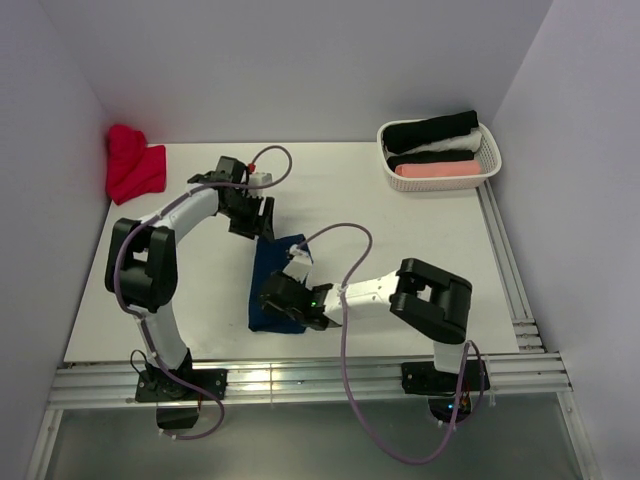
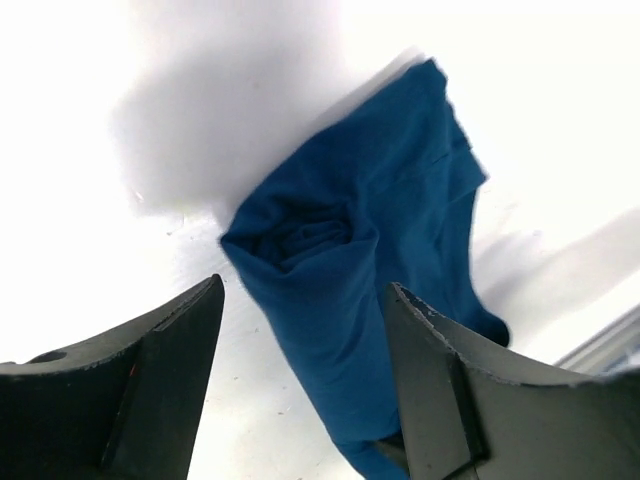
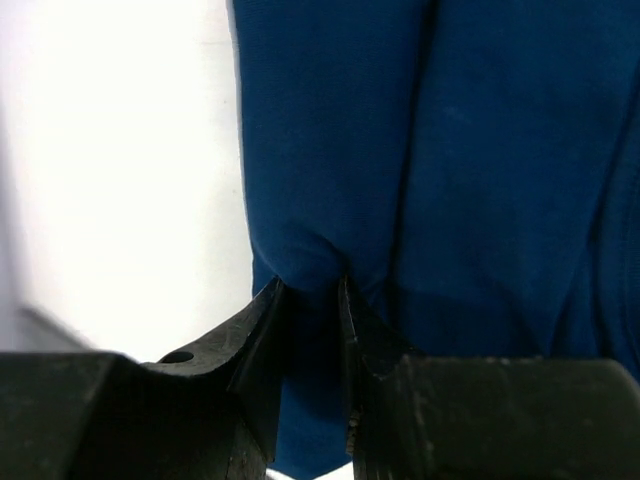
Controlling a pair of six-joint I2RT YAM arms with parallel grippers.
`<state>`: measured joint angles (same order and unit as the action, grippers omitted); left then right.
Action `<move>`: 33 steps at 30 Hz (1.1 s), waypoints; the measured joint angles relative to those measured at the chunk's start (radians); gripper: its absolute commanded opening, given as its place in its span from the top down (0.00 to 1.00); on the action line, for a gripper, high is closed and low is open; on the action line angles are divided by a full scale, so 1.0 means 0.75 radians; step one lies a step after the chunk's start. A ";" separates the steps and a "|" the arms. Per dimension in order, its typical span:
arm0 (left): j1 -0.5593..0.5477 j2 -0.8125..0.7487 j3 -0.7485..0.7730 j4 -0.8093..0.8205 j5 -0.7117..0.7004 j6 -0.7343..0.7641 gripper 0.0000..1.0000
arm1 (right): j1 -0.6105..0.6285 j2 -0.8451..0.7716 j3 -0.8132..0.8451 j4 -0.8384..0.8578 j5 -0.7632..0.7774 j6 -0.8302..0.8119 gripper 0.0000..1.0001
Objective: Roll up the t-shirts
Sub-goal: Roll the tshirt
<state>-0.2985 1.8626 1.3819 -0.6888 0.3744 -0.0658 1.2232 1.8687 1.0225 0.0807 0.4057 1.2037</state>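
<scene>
Fold of navy t-shirt [image 3: 450, 150] hidden between pinching fingers [image 3: 258, 345] of right gripper [image 3: 312, 292].

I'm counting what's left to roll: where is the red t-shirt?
In the top view, the red t-shirt lies crumpled in the far left corner of the table, against the left wall, well left of the left gripper.

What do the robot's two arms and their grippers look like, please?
The left arm and right arm have white links with bulky black joint housings. A purplish-grey cable loops along each. The fingers are black, wedge-shaped and matte.
</scene>
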 measured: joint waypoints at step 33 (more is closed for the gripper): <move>0.152 0.126 -0.209 0.104 0.546 0.066 0.77 | -0.226 0.287 -0.551 1.525 -0.508 0.297 0.71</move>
<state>-0.1844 1.9568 1.2251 -0.6106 0.7837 -0.0162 1.0534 2.0838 0.6090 1.2247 0.0250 1.4261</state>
